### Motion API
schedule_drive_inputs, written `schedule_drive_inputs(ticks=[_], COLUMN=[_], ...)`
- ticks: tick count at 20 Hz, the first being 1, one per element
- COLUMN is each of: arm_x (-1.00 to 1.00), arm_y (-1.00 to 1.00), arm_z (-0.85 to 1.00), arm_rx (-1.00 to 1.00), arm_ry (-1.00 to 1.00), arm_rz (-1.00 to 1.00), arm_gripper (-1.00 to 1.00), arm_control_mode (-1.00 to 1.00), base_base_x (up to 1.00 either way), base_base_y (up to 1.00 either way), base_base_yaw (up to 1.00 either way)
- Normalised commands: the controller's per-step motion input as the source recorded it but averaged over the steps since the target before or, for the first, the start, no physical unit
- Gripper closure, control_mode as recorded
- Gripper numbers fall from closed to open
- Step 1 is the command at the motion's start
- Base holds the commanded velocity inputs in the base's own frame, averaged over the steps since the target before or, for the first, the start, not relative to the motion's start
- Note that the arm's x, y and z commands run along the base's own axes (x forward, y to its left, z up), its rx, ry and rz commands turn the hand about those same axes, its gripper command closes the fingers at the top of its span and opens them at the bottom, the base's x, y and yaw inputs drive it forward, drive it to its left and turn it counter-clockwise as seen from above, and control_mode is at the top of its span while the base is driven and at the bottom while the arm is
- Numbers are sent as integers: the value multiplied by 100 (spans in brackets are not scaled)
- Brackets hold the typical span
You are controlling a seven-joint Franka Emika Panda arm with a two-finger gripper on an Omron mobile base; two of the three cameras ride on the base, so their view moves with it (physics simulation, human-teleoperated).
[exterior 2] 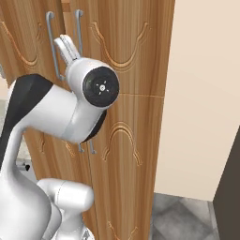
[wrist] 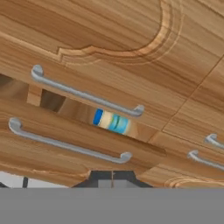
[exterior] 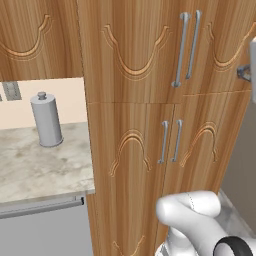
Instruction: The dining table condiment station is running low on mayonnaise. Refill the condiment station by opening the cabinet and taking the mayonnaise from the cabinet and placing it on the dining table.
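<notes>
Mayonnaise (wrist: pixel 111 122) behind the cabinet (wrist: pixel 131 65) door gap looks light, rigid, slick; we'd pinch its body, end effector (wrist: pixel 112 180) closed empty.

The arm (exterior 2: pixel 56 110) rises from the base, bends at the elbow and reaches up and forward. The gripper (wrist: pixel 112 176) is closed, its two dark fingertips (wrist: pixel 101 176) pressed together, holding nothing.

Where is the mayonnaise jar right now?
In the hand view, the mayonnaise sits inside the cabinet, glimpsed through the narrow gap between its two upper doors, just behind their long grey bar handles.
</notes>
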Motion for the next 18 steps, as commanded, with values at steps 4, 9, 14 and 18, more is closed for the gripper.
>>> schedule_drive_inputs(ticks=[4, 9, 14, 18], arm_x=[0, 12, 20, 22], arm_y=[27, 54, 21, 0], arm_z=[-8, -8, 0, 0], arm_rx=[27, 4, 0, 0], arm_ry=[10, 7, 6, 0], arm_rz=[3, 5, 1, -2], arm_gripper=[100, -100, -100, -100], arm_control_mode=[-100, -100, -100, -100], base_base_x=[0, 0, 0, 0], base_base_y=[0, 0, 0, 0], base_base_yaw=[0, 0, 0, 0])
